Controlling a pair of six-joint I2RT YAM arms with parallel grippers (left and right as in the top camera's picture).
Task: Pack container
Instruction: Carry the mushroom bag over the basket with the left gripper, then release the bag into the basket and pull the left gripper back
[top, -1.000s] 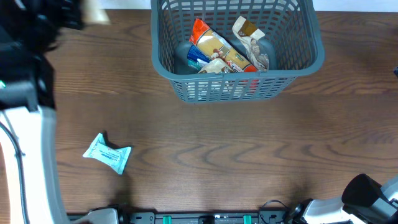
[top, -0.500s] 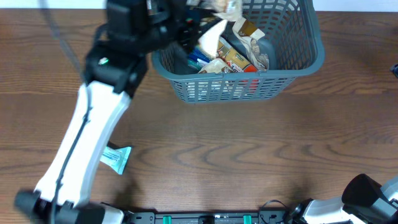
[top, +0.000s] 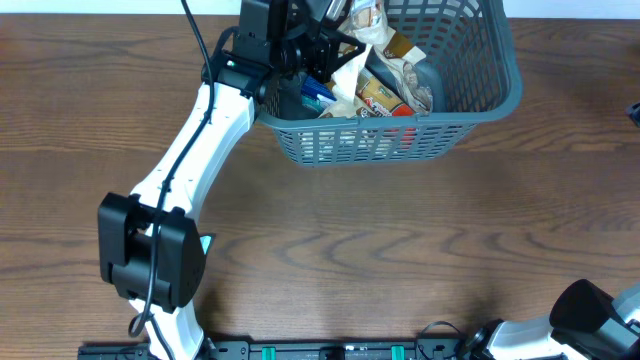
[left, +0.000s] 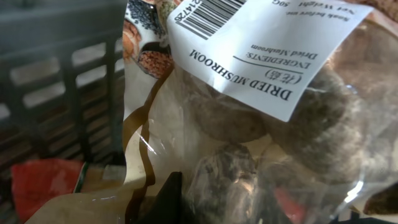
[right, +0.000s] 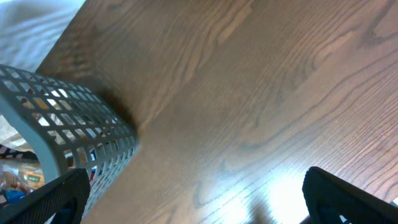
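Observation:
The container (top: 507, 80), a grey-teal slotted basket, stands at the table's back middle and holds several packets. My left gripper (top: 332, 30) hangs over its left half, shut on a clear dried mushroom packet (top: 362, 18). That dried mushroom packet (left: 267, 118), with its white barcode label, fills the left wrist view. One dark finger (left: 166, 200) shows at its lower edge, and the container's lattice wall (left: 62, 68) lies behind. My right gripper (right: 199, 208) is open over bare wood, nothing between its fingers, with a corner of the container (right: 68, 130) to its left.
Inside the basket lie an orange-yellow packet (top: 382, 96), a blue item (top: 315, 95) and a brown-white packet (top: 412, 72). A small teal-white packet (top: 207, 243) peeks out beside the left arm's lower part. The right arm's base (top: 590, 318) sits at the bottom right corner.
The left arm swung in from the far left edge to above the basket, carrying the mushroom packet. It now covers most of the small teal-white packet. The right arm has not moved.

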